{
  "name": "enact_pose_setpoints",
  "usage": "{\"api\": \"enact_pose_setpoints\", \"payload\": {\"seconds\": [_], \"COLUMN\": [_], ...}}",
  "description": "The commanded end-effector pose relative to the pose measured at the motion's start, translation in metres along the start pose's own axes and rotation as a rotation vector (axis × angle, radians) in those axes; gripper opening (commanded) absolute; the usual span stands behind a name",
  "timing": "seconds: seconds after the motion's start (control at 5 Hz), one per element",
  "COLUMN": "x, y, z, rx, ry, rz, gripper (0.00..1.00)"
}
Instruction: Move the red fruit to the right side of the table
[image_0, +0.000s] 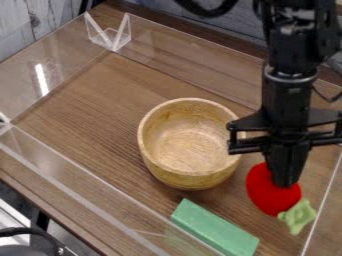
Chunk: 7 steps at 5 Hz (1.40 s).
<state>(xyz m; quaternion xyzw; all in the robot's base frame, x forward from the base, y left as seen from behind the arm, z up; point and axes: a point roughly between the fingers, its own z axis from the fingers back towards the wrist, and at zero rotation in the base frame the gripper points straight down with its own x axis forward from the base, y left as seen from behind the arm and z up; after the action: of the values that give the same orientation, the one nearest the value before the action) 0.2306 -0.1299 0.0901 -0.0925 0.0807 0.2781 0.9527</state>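
Note:
The red fruit (273, 192), a toy strawberry with a light green leafy cap, sits low at the table's right front, just right of the wooden bowl. My black gripper (285, 176) comes straight down onto its top, and the fingers are shut on it. Whether the fruit rests on the brown wood-grain table (120, 100) or hangs just above it I cannot tell. The fingertips are partly hidden against the fruit.
A light wooden bowl (191, 142) stands mid-table beside the gripper. A flat green rectangular block (214, 230) lies at the front edge. Low clear acrylic walls (54, 70) enclose the table, with a clear bracket (110, 32) at the back left.

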Motion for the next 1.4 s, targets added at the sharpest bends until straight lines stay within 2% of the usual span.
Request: {"api": "enact_pose_setpoints", "payload": {"seconds": [0.0,0.2,0.4,0.6,1.0,1.2], "x": [0.008,0.011,0.014,0.011,0.003,0.003], "y": [0.001,-0.002,-0.005,-0.012,-0.021,-0.025], "z": [-0.005,-0.006,-0.003,0.002,0.019,0.030], "rx": [-0.030,-0.020,-0.011,-0.006,-0.018,-0.042], "ry": [-0.020,-0.010,0.000,0.008,0.012,0.001], "rz": [-0.059,-0.106,-0.153,-0.192,-0.277,-0.273], "gripper": [0.00,1.00,1.00,1.00,1.00,1.00]}}
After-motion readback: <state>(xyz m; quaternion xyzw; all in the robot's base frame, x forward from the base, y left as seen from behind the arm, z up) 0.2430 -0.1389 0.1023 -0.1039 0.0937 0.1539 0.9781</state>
